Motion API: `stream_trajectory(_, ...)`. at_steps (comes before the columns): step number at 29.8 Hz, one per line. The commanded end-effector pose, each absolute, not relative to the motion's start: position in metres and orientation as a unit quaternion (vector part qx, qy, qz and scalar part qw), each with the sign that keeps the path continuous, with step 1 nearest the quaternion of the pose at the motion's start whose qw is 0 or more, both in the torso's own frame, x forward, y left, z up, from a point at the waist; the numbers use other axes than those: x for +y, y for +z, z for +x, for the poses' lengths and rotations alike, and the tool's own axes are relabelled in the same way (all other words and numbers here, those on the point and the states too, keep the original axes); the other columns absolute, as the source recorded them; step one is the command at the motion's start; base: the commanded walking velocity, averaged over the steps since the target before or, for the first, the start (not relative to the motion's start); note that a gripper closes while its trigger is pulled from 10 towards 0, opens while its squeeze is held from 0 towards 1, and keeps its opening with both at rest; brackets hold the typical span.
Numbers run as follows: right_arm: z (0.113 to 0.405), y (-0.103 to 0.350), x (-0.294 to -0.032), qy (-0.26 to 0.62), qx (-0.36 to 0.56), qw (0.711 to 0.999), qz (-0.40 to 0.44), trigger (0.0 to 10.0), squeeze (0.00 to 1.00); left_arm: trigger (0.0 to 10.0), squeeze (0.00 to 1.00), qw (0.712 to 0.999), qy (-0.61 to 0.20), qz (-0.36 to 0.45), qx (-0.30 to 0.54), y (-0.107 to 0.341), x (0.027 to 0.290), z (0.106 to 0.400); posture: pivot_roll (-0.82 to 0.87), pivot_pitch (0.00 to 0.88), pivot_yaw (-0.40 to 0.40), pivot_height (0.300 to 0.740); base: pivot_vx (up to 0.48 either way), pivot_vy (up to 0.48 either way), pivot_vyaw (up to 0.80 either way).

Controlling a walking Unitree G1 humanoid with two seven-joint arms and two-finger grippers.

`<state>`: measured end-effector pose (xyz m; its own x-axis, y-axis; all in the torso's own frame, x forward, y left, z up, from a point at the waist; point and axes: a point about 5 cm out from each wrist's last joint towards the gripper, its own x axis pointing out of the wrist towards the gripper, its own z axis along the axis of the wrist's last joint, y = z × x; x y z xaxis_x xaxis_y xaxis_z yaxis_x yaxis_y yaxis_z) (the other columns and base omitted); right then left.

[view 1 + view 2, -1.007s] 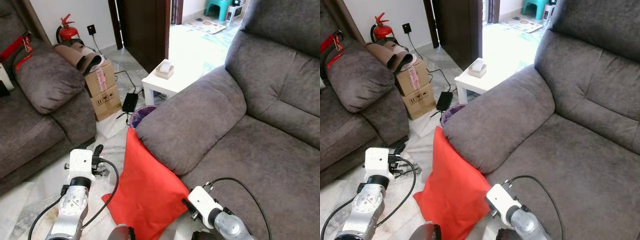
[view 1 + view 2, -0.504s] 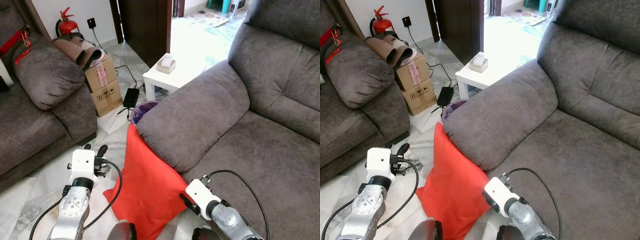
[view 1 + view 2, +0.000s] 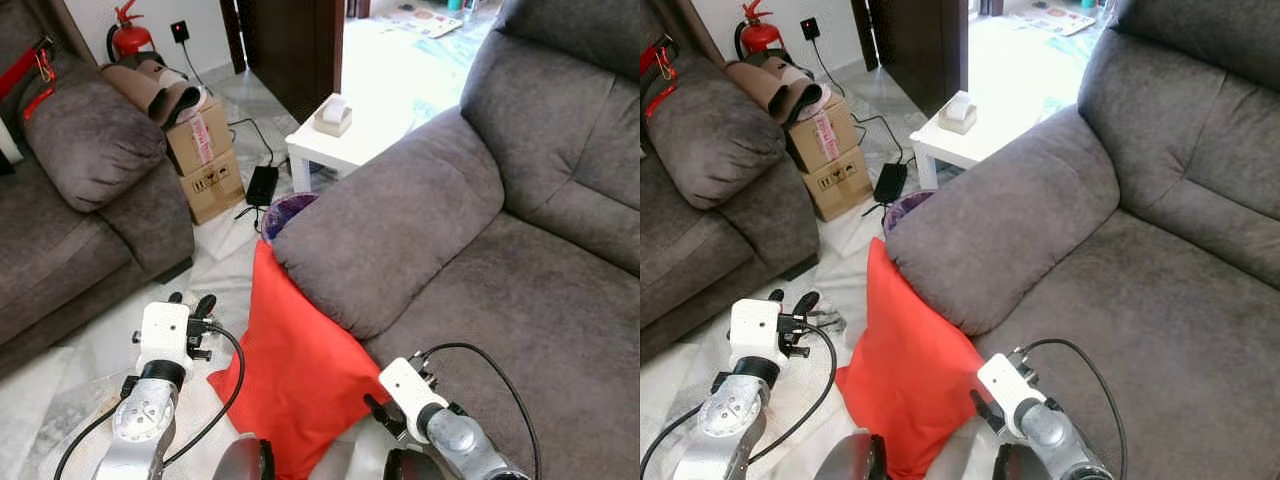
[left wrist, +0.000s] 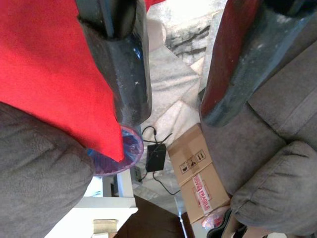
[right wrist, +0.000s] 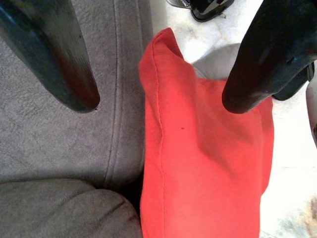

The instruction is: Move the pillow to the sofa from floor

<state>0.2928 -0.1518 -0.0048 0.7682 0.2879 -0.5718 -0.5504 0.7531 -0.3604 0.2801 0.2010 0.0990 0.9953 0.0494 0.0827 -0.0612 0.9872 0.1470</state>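
- The pillow [image 3: 295,375] is standing on the floor [image 3: 70,385], leaning against the sofa [image 3: 470,250] armrest.
- A basket [image 3: 285,212], apparently, is sitting behind it.
- A box [image 3: 205,165] is lying further left.

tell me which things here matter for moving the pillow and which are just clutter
Job: red pillow, leaning on the sofa; left claw and right claw, both open.

Clutter: cardboard boxes, white side table, fire extinguisher, purple bin.

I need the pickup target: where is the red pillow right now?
In the left eye view the red pillow stands on the floor, low and centre, leaning against the grey sofa's armrest, between both open claws.
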Motion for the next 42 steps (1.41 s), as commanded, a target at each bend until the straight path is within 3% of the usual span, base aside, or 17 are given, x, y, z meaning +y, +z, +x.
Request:
stream_trajectory(1,0.29,-0.009,-0.152,0.225,0.261,0.905,-0.252,10.0,1.0,10.0,0.0,0.996,0.027,0.077,-0.028,0.096,0.204,0.275,0.17,0.23,0.068,0.636,0.0,0.0,0.0)
stream_trajectory(3,0.29,-0.009,-0.152,0.218,0.265,0.908,-0.24,10.0,1.0,10.0,0.0,0.996,0.026,0.077,-0.027,0.097,0.204,0.272,0.17,0.234,0.069,0.636,0.0,0.0,0.0)
stream_trajectory(4,0.29,-0.009,-0.151,0.219,0.269,0.91,-0.226,10.0,0.39,10.0,0.0,0.996,0.025,0.077,-0.024,0.097,0.205,0.27,0.18,0.237,0.071,0.636,0.0,0.0,0.0)
stream_trajectory(5,0.29,-0.009,-0.151,0.219,0.269,0.91,-0.226,10.0,0.39,10.0,0.0,0.996,0.025,0.077,-0.024,0.097,0.205,0.27,0.18,0.237,0.071,0.636,0.0,0.0,0.0)
stream_trajectory(6,0.29,-0.009,-0.15,0.221,0.27,0.911,-0.22,10.0,0.0,10.0,0.0,0.996,0.025,0.077,-0.022,0.098,0.205,0.268,0.18,0.241,0.073,0.636,0.0,0.0,0.0)
stream_trajectory(33,0.289,-0.004,-0.118,0.234,0.211,0.932,-0.181,10.0,0.0,10.0,0.0,0.996,0.01,0.083,-0.009,0.116,0.2,0.249,0.24,0.326,0.102,0.636,0.0,0.0,0.0)
stream_trajectory(34,0.289,-0.004,-0.118,0.227,0.208,0.934,-0.179,3.5,0.0,10.0,0.0,0.996,0.007,0.087,-0.007,0.116,0.2,0.248,0.25,0.327,0.104,0.636,0.0,0.0,0.0)
stream_trajectory(36,0.29,-0.004,-0.118,0.223,0.206,0.936,-0.178,3.5,0.0,10.0,0.0,0.996,0.005,0.09,-0.005,0.116,0.199,0.247,0.25,0.328,0.105,0.636,0.0,0.0,0.0)
stream_trajectory(37,0.29,-0.003,-0.118,0.213,0.201,0.94,-0.175,0.0,0.0,10.0,0.0,0.996,0.005,0.09,-0.004,0.116,0.199,0.245,0.25,0.333,0.109,0.636,0.0,0.0,0.0)
stream_trajectory(42,0.29,-0.002,-0.117,0.202,0.196,0.945,-0.165,0.0,0.0,10.0,0.0,0.996,0.006,0.091,0.002,0.117,0.2,0.244,0.26,0.344,0.114,0.636,0.0,0.0,0.0)
